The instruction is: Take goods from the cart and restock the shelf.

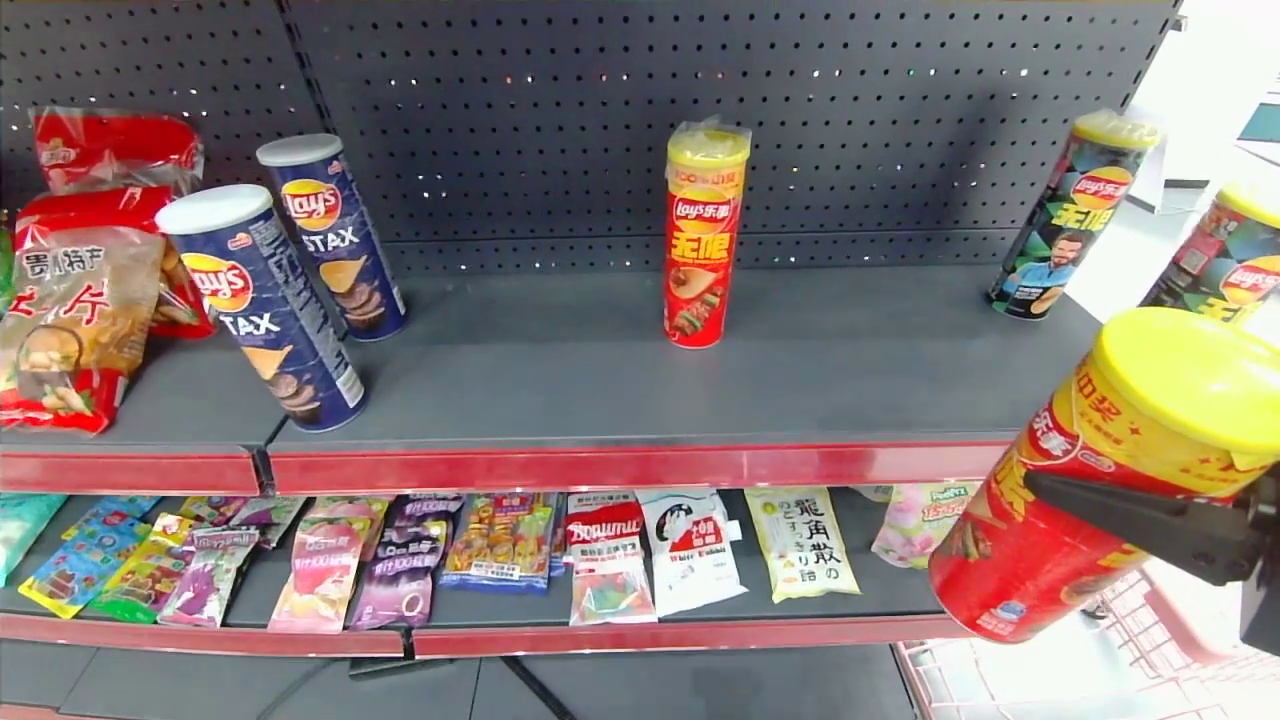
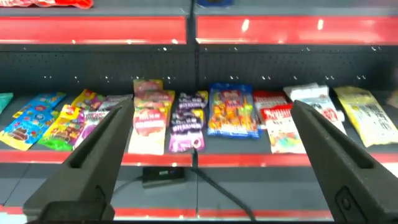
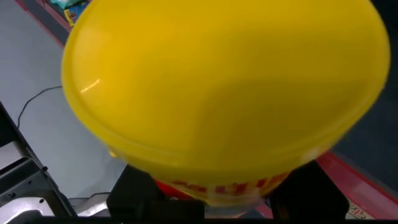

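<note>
1. The right gripper (image 1: 1150, 520) is clamped around the body of a red chip canister (image 1: 1010, 560) with a yellow lid (image 3: 224, 87). It holds the canister tilted. Gripping at mid-body probably leaves the base free for setting down.
2. This held canister hangs well to the right of, and lower than, the standing red canister (image 1: 700, 235). It is out in front of the upper shelf (image 1: 640, 400) and above the cart (image 1: 1160, 625). It looks taken from the cart but not yet shelved.
3. The standing red canister is upright with bare shelf on both sides. Since the two match, the held one likely belongs beside it.
4. Left of the standing red canister stand two blue canisters (image 1: 265, 305), and far to its right is a dark canister (image 1: 1075, 215). The goods seem grouped by kind.
5. The left gripper (image 2: 205, 162) has its fingers spread wide with nothing between them. It faces the snack packets (image 2: 186, 115) on the tier below the standing red canister, apparently parked out of the way.
</note>
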Tool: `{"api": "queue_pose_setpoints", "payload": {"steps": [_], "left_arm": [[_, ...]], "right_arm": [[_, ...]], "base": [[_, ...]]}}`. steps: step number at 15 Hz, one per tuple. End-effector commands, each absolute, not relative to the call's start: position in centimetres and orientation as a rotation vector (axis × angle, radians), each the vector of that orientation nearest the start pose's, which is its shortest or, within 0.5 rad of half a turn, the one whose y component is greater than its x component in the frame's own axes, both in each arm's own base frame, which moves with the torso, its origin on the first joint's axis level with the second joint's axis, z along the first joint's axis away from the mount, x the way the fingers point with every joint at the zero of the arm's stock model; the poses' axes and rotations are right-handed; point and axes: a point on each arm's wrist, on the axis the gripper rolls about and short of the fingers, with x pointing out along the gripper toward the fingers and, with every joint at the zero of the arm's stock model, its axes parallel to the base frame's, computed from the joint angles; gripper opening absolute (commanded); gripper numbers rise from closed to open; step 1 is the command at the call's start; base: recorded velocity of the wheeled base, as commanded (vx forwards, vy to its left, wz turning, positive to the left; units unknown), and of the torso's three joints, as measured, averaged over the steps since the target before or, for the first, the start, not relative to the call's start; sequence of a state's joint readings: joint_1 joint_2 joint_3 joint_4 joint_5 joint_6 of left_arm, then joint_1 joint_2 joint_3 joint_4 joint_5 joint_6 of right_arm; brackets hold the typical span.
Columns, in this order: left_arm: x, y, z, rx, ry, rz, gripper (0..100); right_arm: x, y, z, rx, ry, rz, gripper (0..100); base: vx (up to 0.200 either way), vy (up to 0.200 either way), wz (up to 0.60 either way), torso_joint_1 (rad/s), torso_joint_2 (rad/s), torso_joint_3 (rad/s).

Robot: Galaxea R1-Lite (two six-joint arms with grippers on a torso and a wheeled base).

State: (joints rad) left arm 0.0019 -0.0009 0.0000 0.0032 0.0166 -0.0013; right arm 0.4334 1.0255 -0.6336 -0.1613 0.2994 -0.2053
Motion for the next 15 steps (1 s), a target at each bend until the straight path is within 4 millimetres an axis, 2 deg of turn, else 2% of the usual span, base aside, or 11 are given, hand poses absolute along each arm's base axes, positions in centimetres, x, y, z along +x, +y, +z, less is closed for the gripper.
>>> {"api": "queue_pose_setpoints", "payload": {"steps": [1,6,13,15], "left_arm": [[-2.3,0.0,7.5,-0.002,0.003,0.02,100],[-2.3,0.0,7.5,0.0,0.003,0.02,100],[-2.3,0.0,7.5,-0.002,0.005,0.018,100],[-2.1,0.0,7.6,0.003,0.025,0.006,100]], "right_arm": [[11.9,6.2,23.6,-0.211,0.162,0.753,0],[11.8,6.2,23.6,-0.211,0.159,0.753,0],[10.2,5.5,23.5,-0.209,0.12,0.75,0],[9.7,5.2,24.0,-0.204,0.09,0.744,0]], "base": [[0.2,0.0,0.0,0.002,0.0,-0.002],[0.2,0.0,0.0,0.001,0.0,0.002],[0.0,0.0,0.0,0.0,0.0,0.0],[0.0,0.0,0.0,0.0,0.0,0.0]]}}
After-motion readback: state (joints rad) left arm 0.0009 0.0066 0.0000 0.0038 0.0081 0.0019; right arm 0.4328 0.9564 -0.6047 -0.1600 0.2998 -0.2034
